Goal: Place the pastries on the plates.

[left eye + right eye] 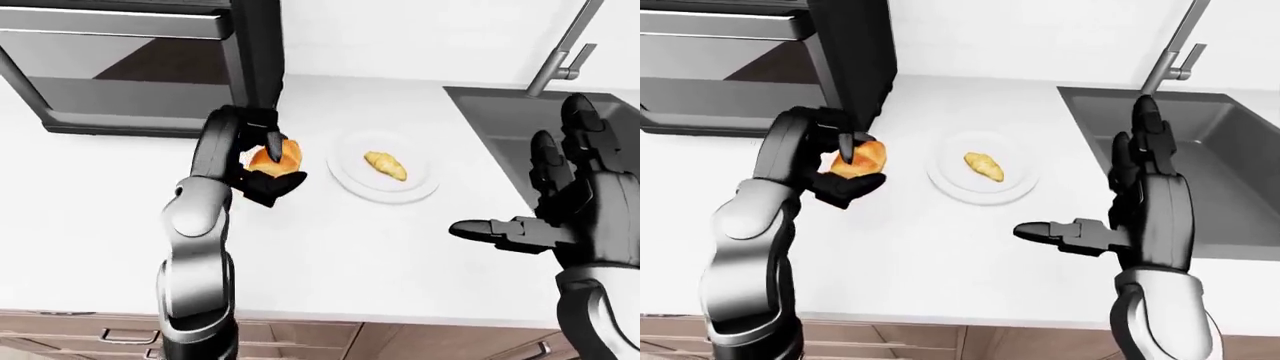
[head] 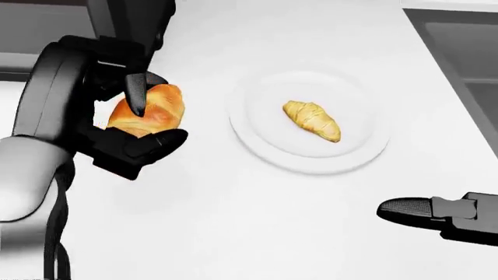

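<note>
Head view, left hand point(image 2: 128, 125): fingers closed around golden pastry point(image 2: 147, 111), raised above the white counter point(image 2: 257, 227).
Plate point(image 2: 366, 149): right of that pastry, carries pale croissant point(image 2: 311, 119).
Right hand point(image 1: 1140, 202): fingers spread, holding nothing.

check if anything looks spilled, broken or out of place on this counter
Nothing stands out. The croissant lies on the plate, and the left robot hand grips the golden bun above the counter.
</note>
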### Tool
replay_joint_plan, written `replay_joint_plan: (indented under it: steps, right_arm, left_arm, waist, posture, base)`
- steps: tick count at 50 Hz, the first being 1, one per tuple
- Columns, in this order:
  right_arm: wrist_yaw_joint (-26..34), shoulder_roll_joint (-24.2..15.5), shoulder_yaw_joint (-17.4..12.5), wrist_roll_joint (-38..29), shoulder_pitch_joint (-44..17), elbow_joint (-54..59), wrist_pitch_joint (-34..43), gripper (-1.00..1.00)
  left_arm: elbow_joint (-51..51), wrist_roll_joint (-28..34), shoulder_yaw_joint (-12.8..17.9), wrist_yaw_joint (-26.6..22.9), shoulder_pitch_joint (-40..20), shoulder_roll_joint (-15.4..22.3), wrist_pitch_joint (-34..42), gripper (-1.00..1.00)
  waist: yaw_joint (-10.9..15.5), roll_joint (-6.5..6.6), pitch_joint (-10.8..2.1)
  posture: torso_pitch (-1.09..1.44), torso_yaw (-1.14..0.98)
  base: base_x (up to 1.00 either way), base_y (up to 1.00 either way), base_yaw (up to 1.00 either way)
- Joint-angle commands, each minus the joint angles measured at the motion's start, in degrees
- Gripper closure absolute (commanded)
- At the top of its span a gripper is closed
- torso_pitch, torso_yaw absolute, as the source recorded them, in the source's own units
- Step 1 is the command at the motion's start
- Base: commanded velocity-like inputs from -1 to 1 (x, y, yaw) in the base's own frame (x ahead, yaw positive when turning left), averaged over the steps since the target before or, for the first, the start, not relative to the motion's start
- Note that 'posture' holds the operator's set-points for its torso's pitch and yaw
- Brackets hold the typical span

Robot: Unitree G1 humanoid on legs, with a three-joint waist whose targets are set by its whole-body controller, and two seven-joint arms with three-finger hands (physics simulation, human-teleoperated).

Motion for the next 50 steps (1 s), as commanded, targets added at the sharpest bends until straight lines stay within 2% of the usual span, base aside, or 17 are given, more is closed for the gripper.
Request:
replay_joint_plan:
  steps: [1, 18, 19, 20, 22, 25, 29, 32, 35, 36, 38, 39, 46, 47, 48, 49, 50]
  right_arm:
    - [-2.56, -1.86, -0.84, 3.18, -1.0, -1.36, -2.24, -1.0]
    - [-21.17, -16.97, 2.53, 27.82, -8.48, -1.37, -3.22, -1.0]
    - [-21.77, -17.44, 2.97, 28.45, -8.79, -1.37, -3.5, -1.0]
    - [-22.0, -17.91, 3.25, 28.37, -8.89, -1.37, -3.48, -1.0]
    - [-22.3, -18.11, 3.34, 28.95, -9.24, -1.37, -3.53, -1.0]
    - [-22.53, -18.56, 3.75, 29.17, -9.59, -1.37, -3.62, -1.0]
    - [-22.2, -18.71, 3.68, 29.23, -9.72, -1.37, -3.6, -1.0]
    - [-22.58, -19.2, 3.75, 29.86, -10.16, -1.37, -3.58, -1.0]
    - [-23.28, -19.76, 4.04, 30.68, -10.54, -1.37, -3.7, -1.0]
    - [-23.24, -19.7, 4.27, 30.46, -10.42, -1.37, -3.9, -1.0]
    - [-23.13, -19.33, 4.77, 29.95, -10.4, -1.37, -4.07, -1.0]
    - [-23.2, -19.1, 4.48, 30.4, -10.64, -1.37, -4.22, -1.0]
    - [-23.77, -19.75, 5.19, 30.69, -11.25, -1.37, -4.58, -1.0]
    - [-23.81, -19.7, 5.18, 30.81, -11.29, -1.37, -4.62, -1.0]
    - [-23.87, -19.39, 4.99, 31.09, -11.43, -1.37, -4.74, -1.0]
    - [-23.84, -19.57, 5.0, 31.09, -11.49, -1.37, -4.69, -1.0]
    - [-23.72, -19.36, 4.94, 30.96, -11.41, -1.37, -4.55, -1.0]
  left_arm:
    - [-2.65, -3.83, 0.36, 1.76, -2.37, 0.69, 0.36, 1.0]
    - [-18.72, -22.3, 7.4, 9.99, 0.1, 7.43, 9.99, 1.0]
    - [-19.86, -22.89, 7.15, 10.25, 0.47, 7.67, 10.65, 1.0]
    - [-20.66, -23.75, 7.51, 10.44, 0.52, 7.68, 11.32, 1.0]
    - [-20.75, -24.69, 8.01, 11.04, 0.88, 8.38, 11.1, 1.0]
    - [-21.28, -25.81, 8.16, 11.88, 0.74, 9.0, 11.61, 1.0]
    - [-21.31, -26.55, 7.71, 12.73, 1.13, 9.29, 11.51, 1.0]
    - [-21.5, -26.95, 7.6, 12.88, 1.05, 9.62, 11.7, 1.0]
    - [-22.08, -27.52, 8.13, 12.94, 1.12, 9.82, 12.08, 1.0]
    - [-22.05, -27.68, 8.36, 12.96, 1.08, 9.94, 12.17, 1.0]
    - [-22.26, -27.9, 8.48, 12.78, 1.32, 10.37, 12.17, 1.0]
    - [-22.55, -28.09, 8.84, 12.72, 1.18, 10.56, 12.64, 1.0]
    - [-22.94, -28.29, 8.97, 13.06, 1.31, 11.14, 12.61, 1.0]
    - [-22.84, -28.23, 8.96, 13.07, 1.39, 11.18, 12.41, 1.0]
    - [-22.73, -28.17, 9.13, 13.06, 1.48, 11.25, 12.23, 1.0]
    - [-22.75, -28.18, 9.26, 12.96, 1.71, 11.33, 12.03, 1.0]
    - [-22.58, -28.1, 9.44, 12.88, 1.9, 11.47, 11.62, 1.0]
  waist:
    - [-0.01, -0.08, -1.02]
    - [0.0, -0.08, -0.17]
    - [-0.08, 0.19, -0.84]
    - [0.16, 0.76, -0.51]
    - [0.15, 4.03, -0.87]
    - [0.36, 4.49, -1.47]
    - [0.05, 3.68, -0.85]
    - [-0.04, 2.08, -0.68]
    - [0.11, -1.2, -0.67]
    - [0.06, -4.07, -1.42]
    - [-0.16, -2.64, -0.23]
    - [-0.07, -2.5, -0.18]
    - [1.28, 2.13, 1.38]
    - [1.53, 3.34, 2.16]
    - [1.93, 5.89, 1.23]
    - [2.21, 4.67, 2.68]
    - [1.45, 4.98, 1.65]
  posture:
    - [0.0, 0.0]
    - [0.0, 0.0]
    - [0.0, 0.0]
    - [0.0, 0.0]
    - [0.0, 0.0]
    - [0.0, 0.0]
    - [0.0, 0.0]
    - [0.0, 0.0]
    - [0.0, 0.0]
    - [0.0, 0.0]
    - [0.0, 0.0]
    - [0.0, 0.0]
    - [0.0, 0.0]
    - [0.0, 0.0]
    - [0.0, 0.0]
    - [0.0, 0.0]
    - [0.0, 0.0]
  base:
    - [0.0, 0.0, 0.0]
    - [0.0, 0.0, 0.0]
    - [-0.06, -0.12, 0.0]
    - [-0.16, -0.45, 0.0]
    - [-0.28, -0.5, 0.0]
    - [-0.31, -0.49, 0.0]
    - [-0.31, -0.48, 0.0]
    - [-0.31, -0.48, 0.0]
    - [-0.31, -0.48, 0.0]
    - [-0.3, -0.49, 0.0]
    - [-0.3, -0.5, 0.0]
    - [-0.3, -0.56, 0.0]
    - [-0.18, -0.66, 0.0]
    - [0.0, -0.73, 0.0]
    - [0.0, -0.76, 0.0]
    - [0.0, -0.77, 0.0]
    - [0.0, -0.88, 0.0]
